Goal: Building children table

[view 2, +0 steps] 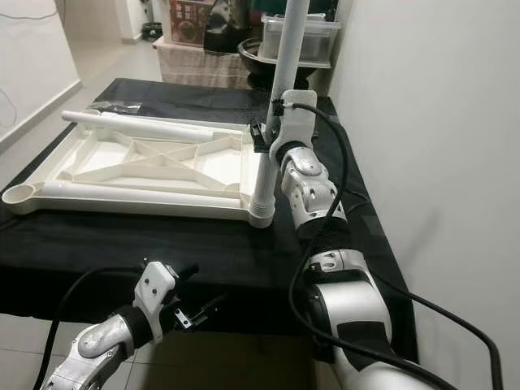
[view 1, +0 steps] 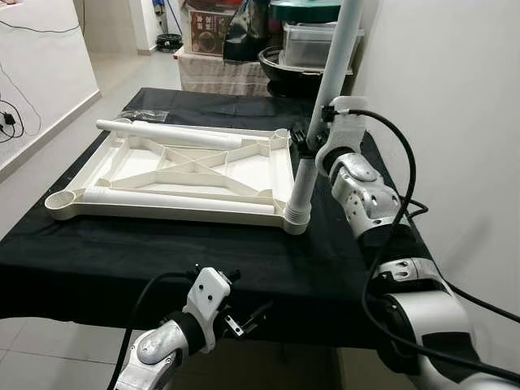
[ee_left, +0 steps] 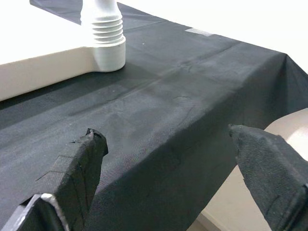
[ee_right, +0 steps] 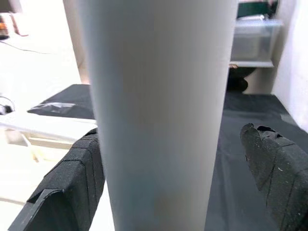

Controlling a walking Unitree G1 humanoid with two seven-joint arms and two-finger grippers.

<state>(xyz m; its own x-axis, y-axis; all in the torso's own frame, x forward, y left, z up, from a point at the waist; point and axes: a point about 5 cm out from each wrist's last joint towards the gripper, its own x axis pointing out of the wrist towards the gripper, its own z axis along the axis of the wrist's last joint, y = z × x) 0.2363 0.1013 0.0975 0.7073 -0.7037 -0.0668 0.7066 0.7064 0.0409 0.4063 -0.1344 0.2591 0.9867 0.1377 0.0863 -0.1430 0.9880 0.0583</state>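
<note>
Behind tabletop (view 1: pixel 187 175), storage bins (view 1: pixel 313 41)

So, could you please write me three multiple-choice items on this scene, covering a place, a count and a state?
1. Where does the upright leg stand?
A) in a tabletop corner socket
B) on the floor
C) at the tabletop's centre

2. How many legs lie flat on the tabletop?
A) none
B) two
C) four

3. The left pincer is:
A) shut on a leg
B) open, holding nothing
C) shut on cloth

Key: A, its threaded end sits in the corner; B, two lie there; B, its fingers are apart.
</note>
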